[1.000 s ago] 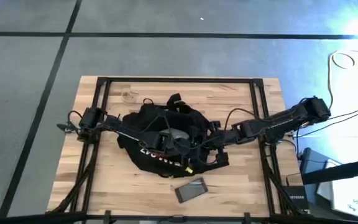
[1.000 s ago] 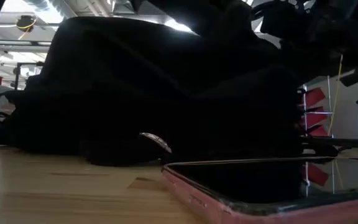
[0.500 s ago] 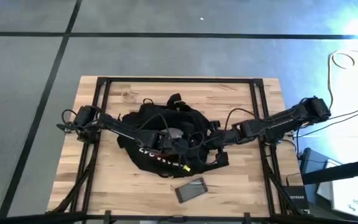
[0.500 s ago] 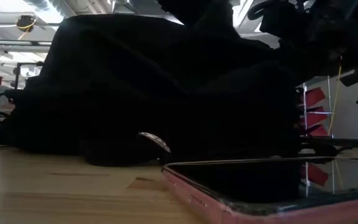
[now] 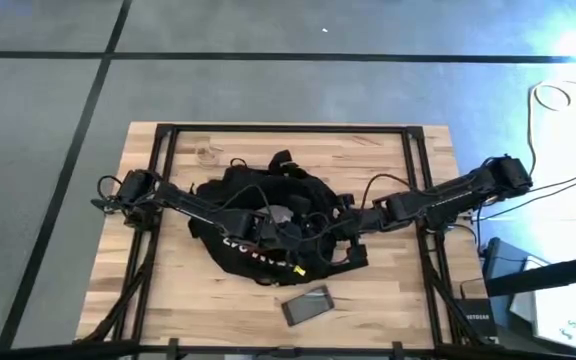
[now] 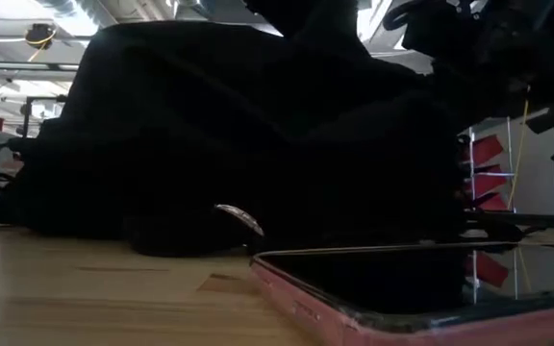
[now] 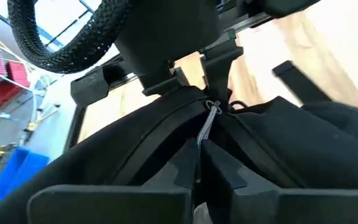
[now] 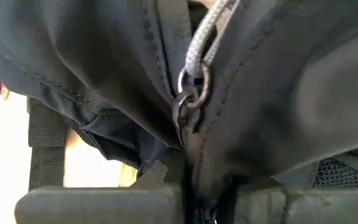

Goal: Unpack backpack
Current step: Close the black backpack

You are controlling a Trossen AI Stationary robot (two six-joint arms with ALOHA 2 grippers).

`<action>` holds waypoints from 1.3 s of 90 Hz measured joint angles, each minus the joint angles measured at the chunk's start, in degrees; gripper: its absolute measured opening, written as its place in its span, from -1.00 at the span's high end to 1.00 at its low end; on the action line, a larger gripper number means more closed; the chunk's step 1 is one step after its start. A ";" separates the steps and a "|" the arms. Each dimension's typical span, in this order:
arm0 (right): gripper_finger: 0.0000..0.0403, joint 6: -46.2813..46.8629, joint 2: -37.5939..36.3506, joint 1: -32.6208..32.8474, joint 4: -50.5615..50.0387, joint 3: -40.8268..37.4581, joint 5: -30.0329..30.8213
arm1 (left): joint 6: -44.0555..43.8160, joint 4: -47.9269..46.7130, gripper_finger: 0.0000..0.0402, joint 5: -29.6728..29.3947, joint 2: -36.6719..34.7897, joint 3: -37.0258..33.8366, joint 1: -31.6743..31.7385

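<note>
- Black backpack (image 5: 258,225) mid-worktop (image 5: 388,290), both hands over it.
- Left hand (image 7: 197,168) pinched on zip cord (image 7: 209,124) — right hand (image 8: 188,186) opposite, clamped on fabric at the zipper.

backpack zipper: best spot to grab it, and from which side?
Grip the grey cord pull tied to the metal slider ring, not the fabric of the backpack. The cord stands free of the closed seam, so thin fingers can pinch it. Come from above, in line with the zipper track.
</note>
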 joint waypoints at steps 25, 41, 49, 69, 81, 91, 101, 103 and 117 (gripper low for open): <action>0.88 0.02 0.00 0.04 0.56 -0.04 -0.59 | -4.88 0.02 0.78 9.99 0.27 0.02 1.01; 0.89 0.06 0.00 0.03 0.86 -0.07 -0.60 | -6.26 -0.18 0.40 7.25 0.59 0.02 1.61; 0.89 0.21 0.00 0.02 0.99 -0.07 -0.59 | -6.50 -0.20 0.26 4.24 0.59 0.02 1.84; 0.89 0.24 0.00 0.00 1.27 -0.07 -1.00 | -7.03 -0.01 0.13 6.74 0.61 0.02 3.03; 0.89 0.22 0.00 0.02 1.32 -0.07 -1.10 | -8.46 1.71 0.12 14.83 0.61 0.02 3.19; 0.89 0.22 0.00 0.03 1.40 -0.07 -1.16 | -8.75 2.88 0.12 15.97 0.63 0.02 3.10; 0.89 0.22 0.00 0.02 1.47 -0.07 -1.16 | -10.13 2.75 0.12 16.38 1.15 0.02 3.74; 0.89 0.22 0.00 0.02 1.53 -0.07 -1.16 | -10.35 3.27 0.12 16.38 1.54 0.02 3.91; 0.89 0.21 0.00 0.00 2.53 -0.07 -1.13 | -9.42 5.17 0.12 17.11 4.23 0.04 4.33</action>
